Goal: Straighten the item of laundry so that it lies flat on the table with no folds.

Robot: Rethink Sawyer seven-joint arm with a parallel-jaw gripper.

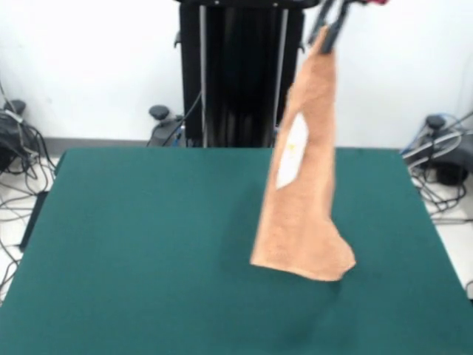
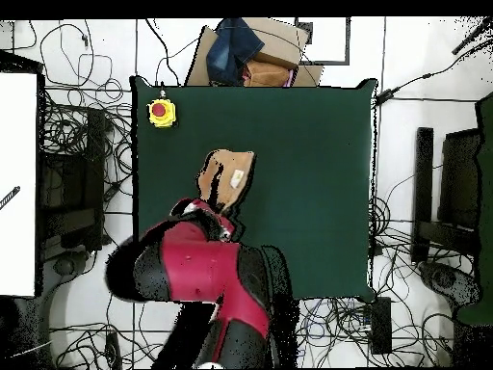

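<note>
The peach-orange towel point(image 1: 304, 177) hangs lengthwise from my gripper point(image 1: 329, 28) at the top of the front view. It carries a white label on its face. Its lower hem hangs just above the dark green table point(image 1: 148, 244), or brushes it; I cannot tell which. My gripper is shut on the towel's top corner. In the overhead view the towel point(image 2: 227, 175) shows as a small bunched shape over the table point(image 2: 308, 193), with my red and black arm point(image 2: 197, 265) below it hiding the gripper.
A yellow box with a red button point(image 2: 161, 112) sits at one table corner. A cardboard box with dark cloth point(image 2: 248, 53) lies beyond the table's far edge. The black pedestal point(image 1: 240, 74) stands behind the table. Cables lie on the floor all around.
</note>
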